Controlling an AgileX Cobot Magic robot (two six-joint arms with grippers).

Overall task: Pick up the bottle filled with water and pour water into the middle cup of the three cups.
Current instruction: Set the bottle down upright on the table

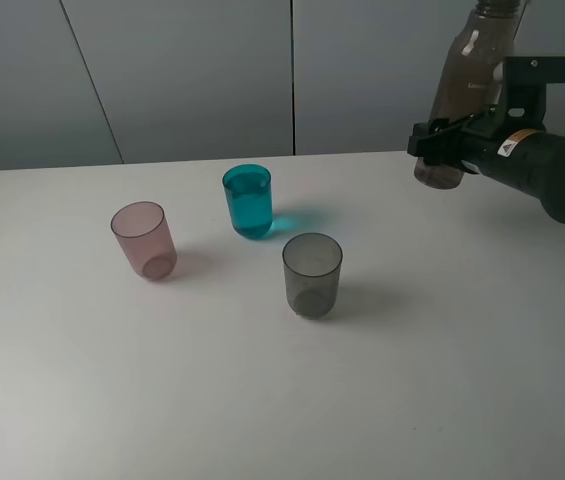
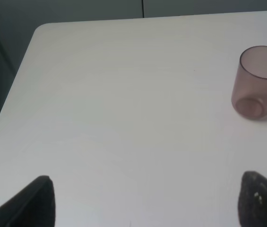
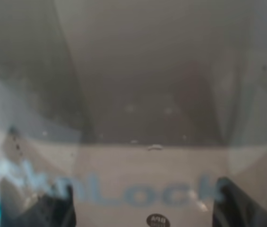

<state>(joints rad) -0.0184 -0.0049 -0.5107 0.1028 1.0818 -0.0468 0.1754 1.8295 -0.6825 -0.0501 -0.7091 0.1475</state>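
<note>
Smoky grey-brown plastic marks the bottle [image 1: 465, 88] in the high view, held clear of the white table [image 1: 262, 400] well to the right of the teal middle cup [image 1: 248, 201] and somewhat beyond it; the right gripper [image 1: 442, 142] is clenched around its lower body. Its long axis runs close to upright, leaning a little, with the neck pointing up and out of the top of the picture and the base downward. The teal cup looks deeply coloured as if it holds liquid, though I cannot be sure, so I cannot judge whether pouring is finished or yet to come; if water is still wanted, the next move calls for carrying the bottle over that cup and tipping its neck down toward the rim. The pink cup [image 1: 144, 239] stands left of the teal one, the grey cup [image 1: 312, 274] nearer and to its right. In the left wrist view, the left gripper [image 2: 142, 201] hangs released, fingers spread wide, with only the pink cup in sight. In the right wrist view, the bottle's translucent wall fills the frame, blurred lettering showing between the dark fingers [image 3: 53, 208].
</note>
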